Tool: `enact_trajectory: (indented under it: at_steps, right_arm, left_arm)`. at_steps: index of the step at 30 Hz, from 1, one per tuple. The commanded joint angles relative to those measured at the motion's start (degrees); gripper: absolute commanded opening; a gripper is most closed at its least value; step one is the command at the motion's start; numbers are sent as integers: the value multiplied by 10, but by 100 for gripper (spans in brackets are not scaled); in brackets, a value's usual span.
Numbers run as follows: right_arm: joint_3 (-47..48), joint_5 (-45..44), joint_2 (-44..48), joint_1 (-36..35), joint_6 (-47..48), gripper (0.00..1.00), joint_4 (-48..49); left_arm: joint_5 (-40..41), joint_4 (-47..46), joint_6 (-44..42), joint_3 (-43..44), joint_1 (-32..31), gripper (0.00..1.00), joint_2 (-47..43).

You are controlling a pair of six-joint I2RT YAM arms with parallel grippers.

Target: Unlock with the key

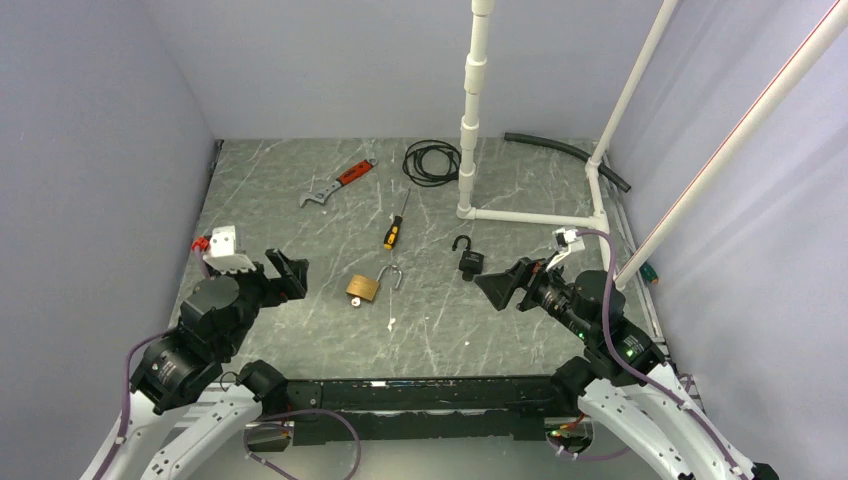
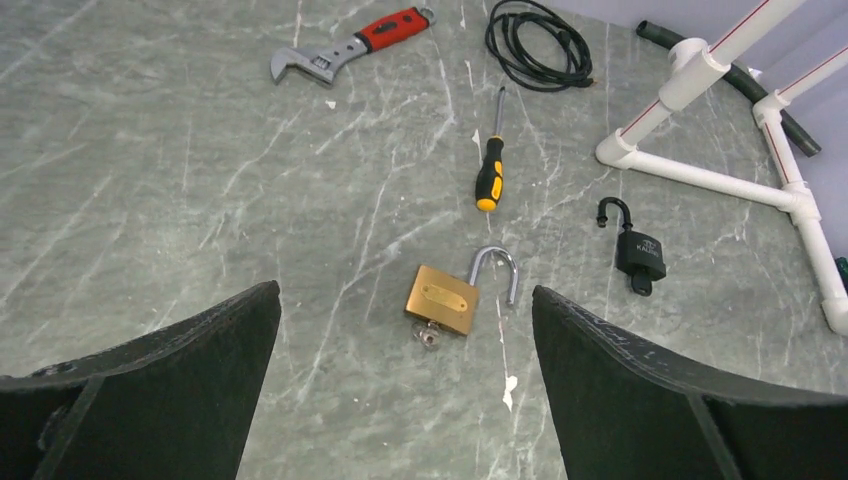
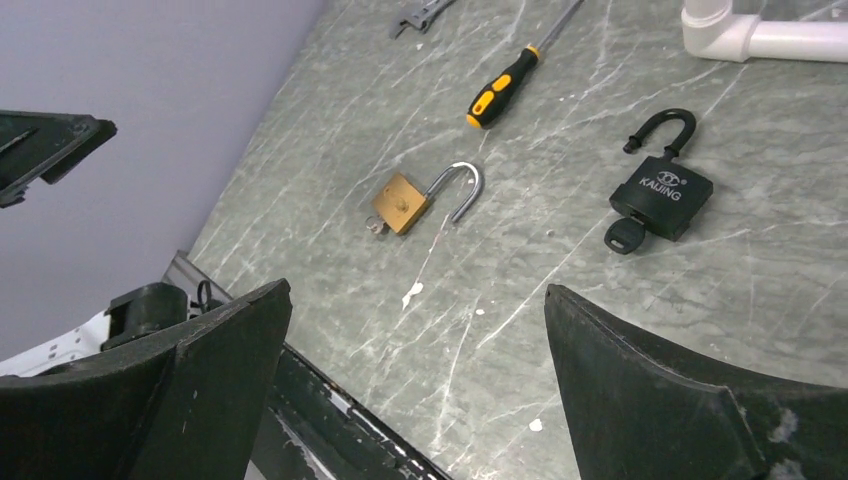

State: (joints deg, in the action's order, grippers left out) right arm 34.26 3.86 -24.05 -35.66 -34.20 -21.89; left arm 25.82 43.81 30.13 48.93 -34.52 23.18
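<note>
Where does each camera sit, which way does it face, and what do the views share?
Top external: above and behind the robot, looking down over the table; left end effector and right end effector show.
Left wrist: on the left arm, facing forward and down at the brass padlock; its open fingers flank the view.
Right wrist: on the right arm, facing the black padlock; its fingers show.
Shared: all three show both padlocks and the screwdriver.

Brass padlock (image 2: 441, 299) lying flat, shackle (image 2: 497, 258) swung open, key (image 2: 429, 335) in its base, black padlock (image 2: 641, 254) near it, also open
</note>
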Motion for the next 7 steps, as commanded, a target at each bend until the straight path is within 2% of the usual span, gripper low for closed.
enact_trajectory:
  at_steps: [1, 4, 7]
  right_arm:
    - [2, -18, 10, 0, 19, 99, 29]
    - [12, 5, -8, 0, 31, 99, 29]
    - [23, -9, -17, 0, 36, 100, 23]
  left_arm:
    - [27, -31, -52, -3, 3, 99, -17]
    - [43, -6, -79, 13, 3, 99, -4]
    - [57, -9, -101, 17, 3, 99, -2]
